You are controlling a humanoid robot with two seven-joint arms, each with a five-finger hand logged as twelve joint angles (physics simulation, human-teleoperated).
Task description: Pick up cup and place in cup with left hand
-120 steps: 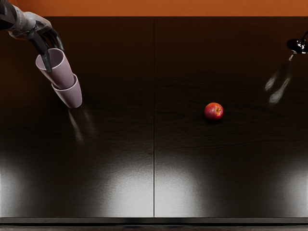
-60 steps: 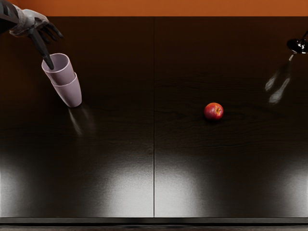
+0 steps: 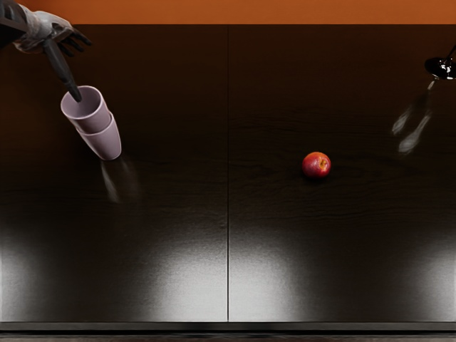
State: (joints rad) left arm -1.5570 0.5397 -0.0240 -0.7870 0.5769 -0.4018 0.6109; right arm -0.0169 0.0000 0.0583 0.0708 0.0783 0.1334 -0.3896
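One pale mauve cup (image 3: pixel 89 119) sits nested in another cup (image 3: pixel 107 143) at ten o'clock on the tabletop (image 3: pixel 178 214).
The left robot hand (image 3: pixel 51 34) is loosely spread beyond them toward eleven o'clock, one long digit reaching down to the upper cup's mouth; whether it touches, I cannot tell. A red apple (image 3: pixel 316 165) lies at three o'clock, and a glossy black object (image 3: pixel 443 68), partly cut off, at two.

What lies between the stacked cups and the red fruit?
In the head view, a thin dark seam in the tabletop runs between the stacked cups and the red fruit.
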